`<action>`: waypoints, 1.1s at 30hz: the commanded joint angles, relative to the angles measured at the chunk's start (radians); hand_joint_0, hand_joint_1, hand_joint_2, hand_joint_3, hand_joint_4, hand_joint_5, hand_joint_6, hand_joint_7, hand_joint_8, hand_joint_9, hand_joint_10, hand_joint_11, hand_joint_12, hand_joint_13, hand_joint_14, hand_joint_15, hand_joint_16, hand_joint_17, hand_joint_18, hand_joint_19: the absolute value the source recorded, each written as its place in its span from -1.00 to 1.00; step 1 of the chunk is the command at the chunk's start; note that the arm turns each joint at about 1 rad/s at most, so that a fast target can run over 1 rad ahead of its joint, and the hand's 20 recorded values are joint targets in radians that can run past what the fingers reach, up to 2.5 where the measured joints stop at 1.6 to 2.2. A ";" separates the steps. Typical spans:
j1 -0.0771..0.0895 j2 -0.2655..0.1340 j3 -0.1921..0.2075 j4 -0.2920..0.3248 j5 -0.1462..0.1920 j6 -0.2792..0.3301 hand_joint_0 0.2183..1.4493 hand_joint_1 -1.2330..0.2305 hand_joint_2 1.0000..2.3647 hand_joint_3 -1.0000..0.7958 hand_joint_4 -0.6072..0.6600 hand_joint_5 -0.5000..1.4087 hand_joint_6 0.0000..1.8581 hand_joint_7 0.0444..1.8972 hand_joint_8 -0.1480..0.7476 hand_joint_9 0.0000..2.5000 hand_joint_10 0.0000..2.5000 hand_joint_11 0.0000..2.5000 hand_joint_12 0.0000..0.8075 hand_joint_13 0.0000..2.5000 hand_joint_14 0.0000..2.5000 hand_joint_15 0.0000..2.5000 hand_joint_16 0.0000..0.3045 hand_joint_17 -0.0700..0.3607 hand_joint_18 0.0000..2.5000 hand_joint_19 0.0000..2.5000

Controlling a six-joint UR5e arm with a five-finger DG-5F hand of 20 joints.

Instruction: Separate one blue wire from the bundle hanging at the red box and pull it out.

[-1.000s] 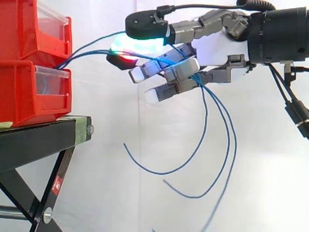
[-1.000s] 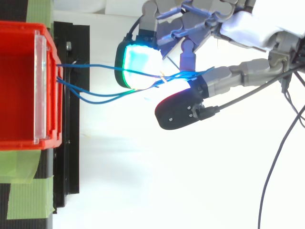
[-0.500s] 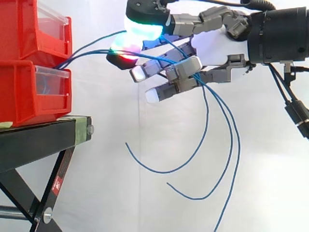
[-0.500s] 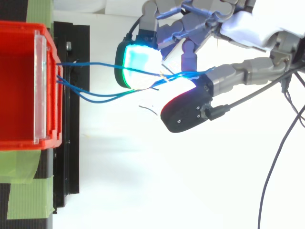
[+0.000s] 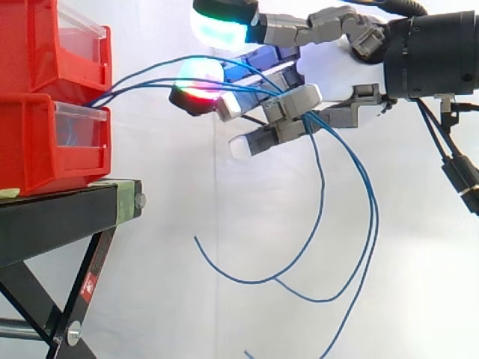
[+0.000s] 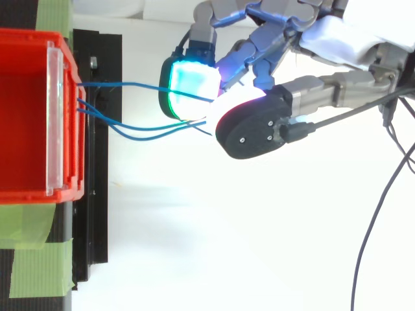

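Note:
Several thin blue wires [image 5: 142, 75] leave the gap between the two stacked red bins [image 5: 45, 134] and run right to my hand [image 5: 337, 67]. They pass over a red-glowing fingertip [image 5: 196, 78], thread between the straight fingers, and hang behind them in long loops [image 5: 352, 254]. The thumb, with its green-cyan pad [image 5: 221, 26], is raised well above the wires and does not touch them. From above, the wires [image 6: 130, 87] spread out from the bin [image 6: 26, 129] toward the cyan pad [image 6: 188, 84], and the black back of the thumb [image 6: 253, 129] covers where they meet.
The bins stand on a black stand [image 5: 67, 209] with green tape [image 6: 39, 272] at its edge. A white curtain hangs behind. The loose wire ends dangle in open space below my hand.
The thumb has lifted off the finger pad where it pressed on the wires a second ago. The wires sag a little lower and their hanging loops have shifted.

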 commanded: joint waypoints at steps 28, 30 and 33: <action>0.003 0.000 0.000 0.000 0.003 0.000 -0.37 -0.30 -0.95 0.04 0.13 -0.65 -0.14 0.13 0.11 -0.12 -0.99 0.02 -0.15 0.15 -0.88 0.17 -0.66 -0.14 -0.40 -0.47; 0.005 0.000 0.000 0.000 0.003 0.000 -0.37 -0.33 -0.95 0.07 0.07 -0.64 -0.15 0.15 0.08 -0.12 -0.99 0.01 -0.10 0.10 -1.00 0.17 -0.67 -0.15 -0.42 -0.47; 0.003 0.000 0.000 0.002 0.003 0.000 -0.38 -0.36 -0.95 0.09 0.01 -0.63 -0.17 0.21 0.06 -0.14 -0.98 -0.04 -0.01 -0.09 -0.98 -0.04 -0.68 -0.17 -0.44 -0.48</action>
